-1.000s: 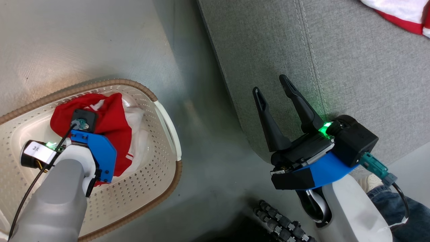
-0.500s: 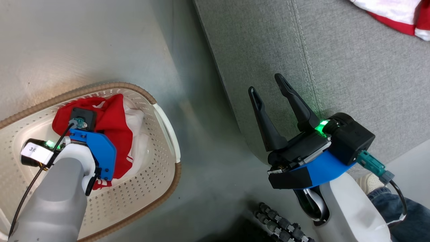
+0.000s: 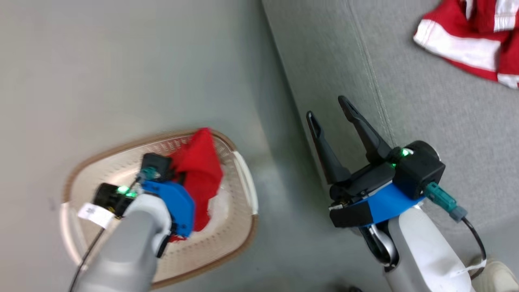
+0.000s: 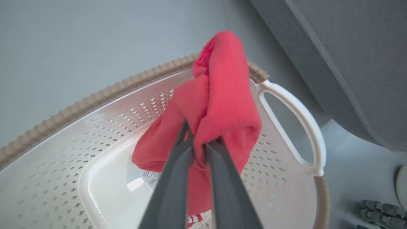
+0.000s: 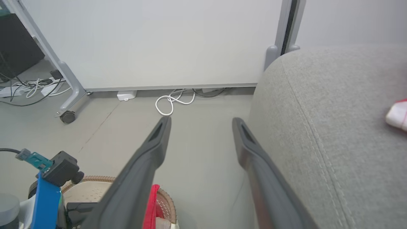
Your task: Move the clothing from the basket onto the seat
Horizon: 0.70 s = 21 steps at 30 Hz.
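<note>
The jaws of the left gripper [image 4: 197, 143] are clenched on a red garment [image 4: 222, 105]; it hangs over the basket [image 4: 95, 97], its lower end down inside; the jaws of the right gripper [image 3: 326, 107] stand wide apart, released, above the edge of the seat [image 3: 425, 121]; a red and white garment [image 3: 462, 44] lies on the seat.

The left gripper [image 4: 199, 143] now has its jaws pinched on a red garment [image 4: 222, 105] and has risen, so the cloth hangs bunched above the basket [image 4: 105, 92] instead of lying spread inside it. The head view has shifted too: the basket looks smaller, and more of the red-and-white garment [image 3: 462, 44] on the seat [image 3: 425, 113] shows.
</note>
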Motion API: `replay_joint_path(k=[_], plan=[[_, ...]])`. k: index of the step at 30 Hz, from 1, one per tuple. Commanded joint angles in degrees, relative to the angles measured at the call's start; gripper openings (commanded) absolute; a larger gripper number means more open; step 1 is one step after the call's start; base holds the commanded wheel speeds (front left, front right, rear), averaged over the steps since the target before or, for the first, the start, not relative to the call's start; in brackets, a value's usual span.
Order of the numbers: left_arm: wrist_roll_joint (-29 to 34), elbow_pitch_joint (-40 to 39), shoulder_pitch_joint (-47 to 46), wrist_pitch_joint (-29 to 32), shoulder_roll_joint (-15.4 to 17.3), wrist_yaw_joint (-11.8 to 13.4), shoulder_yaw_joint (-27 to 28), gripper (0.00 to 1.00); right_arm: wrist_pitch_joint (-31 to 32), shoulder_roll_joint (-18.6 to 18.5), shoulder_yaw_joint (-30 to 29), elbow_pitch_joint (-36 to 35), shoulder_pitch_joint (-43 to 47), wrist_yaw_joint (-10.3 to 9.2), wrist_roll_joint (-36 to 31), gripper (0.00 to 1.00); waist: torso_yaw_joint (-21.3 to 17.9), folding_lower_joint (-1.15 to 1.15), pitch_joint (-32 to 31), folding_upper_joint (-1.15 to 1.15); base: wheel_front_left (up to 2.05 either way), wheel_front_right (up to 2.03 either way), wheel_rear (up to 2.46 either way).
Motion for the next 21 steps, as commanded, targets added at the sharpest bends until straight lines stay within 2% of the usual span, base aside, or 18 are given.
replay_joint_path(k=[1, 7, 12, 14, 21], plan=[[-0.45, -0.64, 0.22, -0.69, -0.14, -0.44, -0.48, 0.0, -0.02, -0.05, -0.44, 0.13, 0.47, 0.01, -0.55, 1.0, 0.34, 0.01, -0.78, 0.0, 0.0, 0.0, 0.0], [-7.09, -6.79, 3.95, -6.77, -0.81, -0.28, -5.53, 0.0, 2.41, -0.06, -2.85, 0.52, 2.87, 0.01, -3.57, 1.0, 6.35, 0.01, -8.6, 0.0, 0.0, 0.0, 0.0], [-11.67, -12.4, 7.18, -9.73, 0.13, -0.28, -6.79, 0.0, 4.9, -0.07, -4.44, -0.37, 5.84, 0.01, -4.94, 1.0, 10.41, 0.01, -15.27, 0.0, 0.0, 0.0, 0.0], [-12.5, -16.05, 8.33, -9.97, 0.74, -0.28, -5.71, 0.0, 5.75, -0.07, -5.32, -0.97, 7.29, 0.01, -5.26, 1.0, 11.76, 0.01, -17.8, 0.0, 0.0, 0.0, 0.0], [-8.98, -30.52, 14.95, -10.01, 3.28, -0.29, 0.77, 0.0, 8.53, -0.07, -7.4, -2.83, 12.42, 0.01, -5.67, 1.0, 14.86, 0.01, -25.76, 0.0, 0.0, 0.0, 0.0]])
